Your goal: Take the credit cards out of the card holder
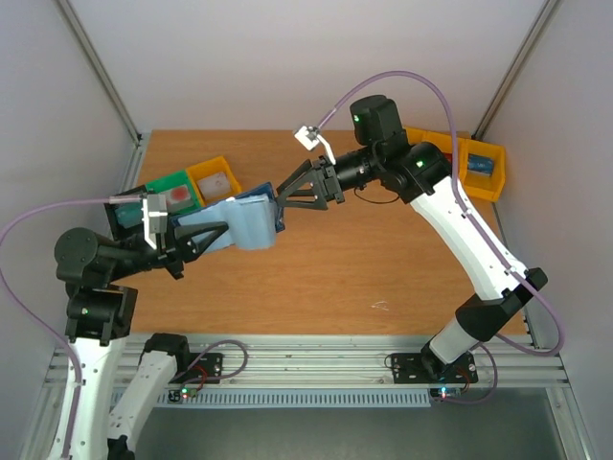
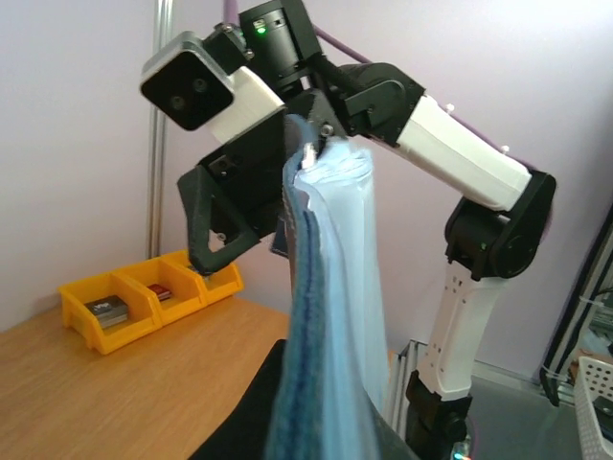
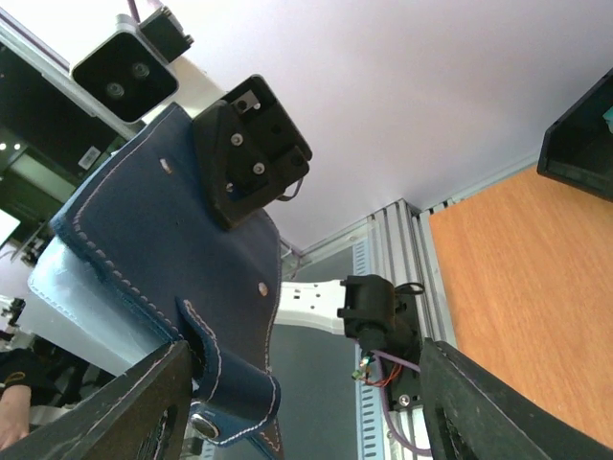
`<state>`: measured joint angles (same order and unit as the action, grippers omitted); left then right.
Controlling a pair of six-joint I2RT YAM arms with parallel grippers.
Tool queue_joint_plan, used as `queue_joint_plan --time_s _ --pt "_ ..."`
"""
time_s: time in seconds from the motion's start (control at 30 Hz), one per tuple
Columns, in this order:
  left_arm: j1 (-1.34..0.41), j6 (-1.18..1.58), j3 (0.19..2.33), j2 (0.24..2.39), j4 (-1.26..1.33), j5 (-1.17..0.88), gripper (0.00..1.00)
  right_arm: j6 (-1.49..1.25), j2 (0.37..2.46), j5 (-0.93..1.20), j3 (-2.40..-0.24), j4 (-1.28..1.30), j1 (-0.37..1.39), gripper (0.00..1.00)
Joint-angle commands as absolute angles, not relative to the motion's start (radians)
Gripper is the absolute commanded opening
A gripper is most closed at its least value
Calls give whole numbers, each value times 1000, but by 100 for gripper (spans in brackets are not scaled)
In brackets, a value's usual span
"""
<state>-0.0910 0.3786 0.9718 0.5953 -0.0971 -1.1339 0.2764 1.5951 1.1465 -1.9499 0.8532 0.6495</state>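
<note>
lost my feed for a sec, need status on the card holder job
left end effector shut on card holder, held up off the table. right end effector open at its other end. no cards showing.

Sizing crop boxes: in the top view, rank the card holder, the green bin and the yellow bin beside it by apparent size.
1. card holder, though it is held up nearer the camera.
2-3. green bin and yellow bin: they look alike and the green one is partly hidden, so unranked.
</note>
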Motion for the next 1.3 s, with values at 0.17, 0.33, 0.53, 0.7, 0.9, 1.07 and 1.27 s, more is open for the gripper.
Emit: queue_joint_plan --time_s 0.17,0.33,0.53,0.7,0.9,1.07,1.27 --pt "-94 414 925 670 88 -1087 1 503 1538 1136 -2018 1015 670 79" --pt "-94 387 927 662 53 -1064 1 555 1554 997 -2072 1119 674 82" --pt "-93 329 945 656 -44 -1047 1 445 1494 879 -1902 817 753 93" --pt "-93 335 943 646 -48 -1043 1 410 1467 813 -1815 659 780 83" --pt "-93 357 903 611 -12 -1071 1 392 1481 779 -1803 690 781 52" --pt "-94 370 868 598 65 -1092 1 436 1470 789 -1814 765 781 48" --pt "-94 326 853 600 83 -1137 1 459 1459 715 -1819 816 786 46"
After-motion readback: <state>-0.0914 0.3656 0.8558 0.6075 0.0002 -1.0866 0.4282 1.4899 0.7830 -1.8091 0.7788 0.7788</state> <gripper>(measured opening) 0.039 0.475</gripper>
